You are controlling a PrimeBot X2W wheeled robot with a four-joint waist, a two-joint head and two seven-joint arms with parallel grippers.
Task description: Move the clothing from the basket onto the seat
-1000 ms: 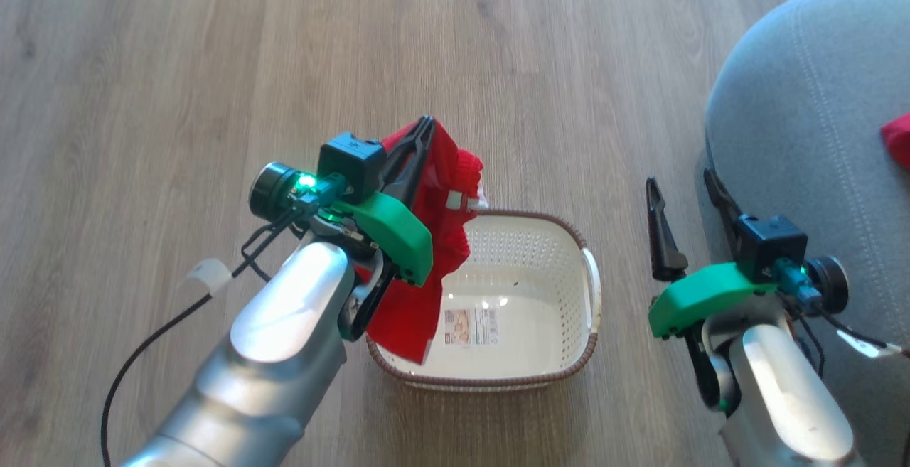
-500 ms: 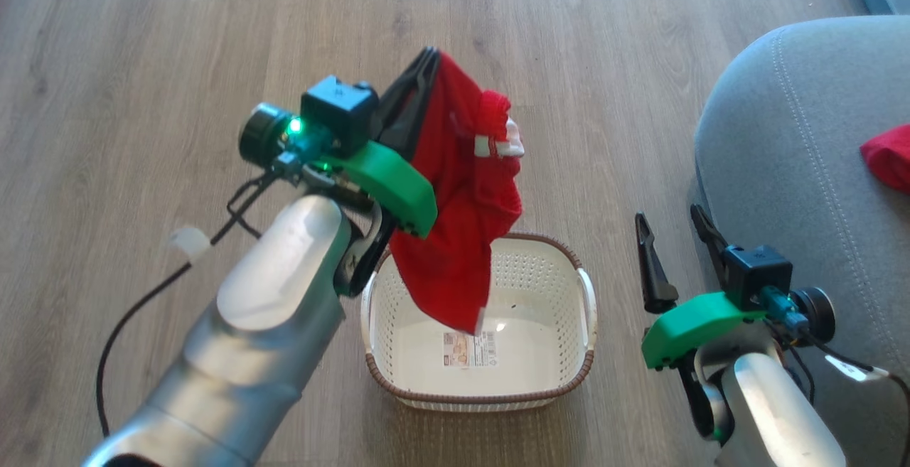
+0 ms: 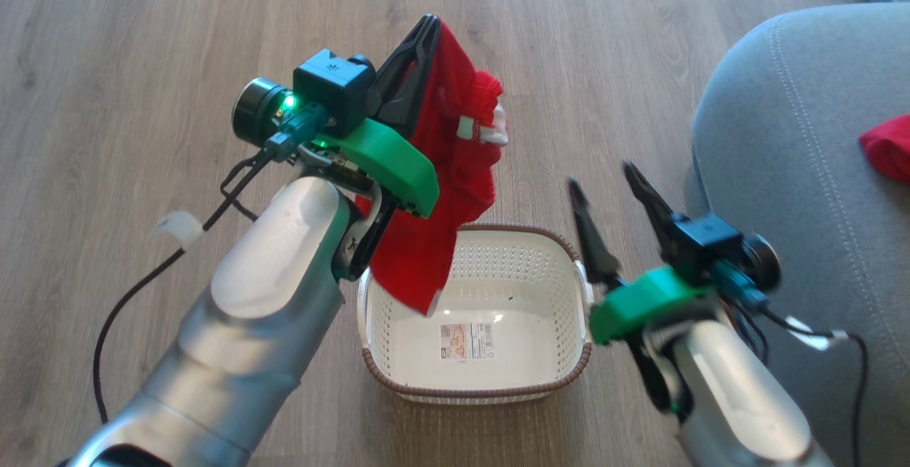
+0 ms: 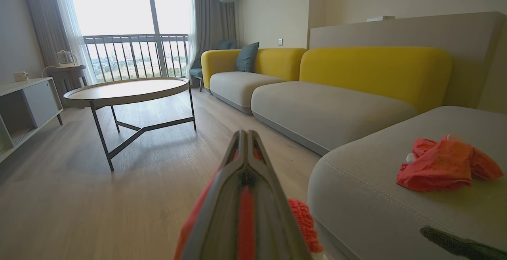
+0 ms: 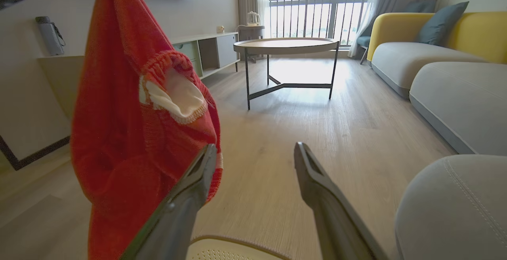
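My left gripper (image 3: pixel 426 23) is shut on a piece of red clothing (image 3: pixel 455 168), which hangs from the fingertips with its lower end just above the basket (image 3: pixel 483 392). The cream basket stands on the floor with a paper label on its bottom. In the left wrist view red fabric (image 4: pixel 247 208) shows between the closed fingers of my left gripper (image 4: pixel 245 133). My right gripper (image 3: pixel 601 175) is open beside the basket's right handle, close to the hanging clothing (image 5: pixel 130 133). The grey seat (image 3: pixel 796 168) is at the right, with another red garment (image 4: pixel 443 167) lying on it.
A round coffee table (image 4: pixel 126 90) stands on the wood floor ahead. A yellow-backed sofa (image 4: pixel 336 105) runs along the right wall. A low cabinet (image 5: pixel 206 50) lines the left wall. A black cable (image 3: pixel 121 310) trails from my left arm.
My left gripper has lifted the red clothing up out of the basket. My right gripper has swung left, from beside the seat towards the basket and the hanging clothing. The head camera has shifted.
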